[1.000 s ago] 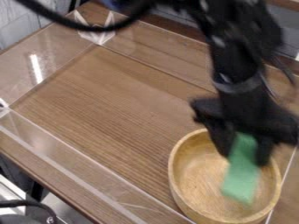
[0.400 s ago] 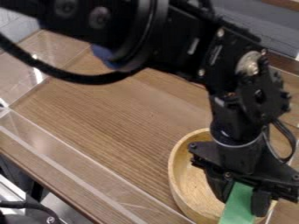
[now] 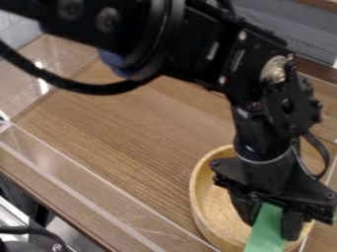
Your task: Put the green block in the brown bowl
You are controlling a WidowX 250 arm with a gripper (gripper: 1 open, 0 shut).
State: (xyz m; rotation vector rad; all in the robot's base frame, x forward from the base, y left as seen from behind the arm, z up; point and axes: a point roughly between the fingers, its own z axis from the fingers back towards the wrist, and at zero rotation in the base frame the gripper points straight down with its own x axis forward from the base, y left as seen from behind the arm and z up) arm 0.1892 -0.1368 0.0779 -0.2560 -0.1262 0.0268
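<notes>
Down over the bowl (image 3: 211, 192) hung the black arm (image 3: 270, 108), its wrist pointed steeply at the bowl's hollow; the gripper (image 3: 274, 219) sat above the rim, its two dark fingers (image 3: 253, 210) closed on the top of the block (image 3: 270, 231). So the claw was clenched, grasping the block; the green bar stood nearly on end between the jaws, its lower part reaching toward the bowl's floor near the bottom edge of the view; whether it touched the wood could not be told, since the frame cut it off there. The bowl lay at the lower right of the table (image 3: 118, 128), tan with a thick rim; only its left rim and part of its inside showed, the rest being covered by the arm or out of frame. Left of the bowl the brown wood-grain table stretched bare toward a clear plastic wall (image 3: 53, 162) that ran along its near side; behind the bowl, the arm's bulky upper links crossed the top of the view, with something blue (image 3: 118, 67) just showing under them.
</notes>
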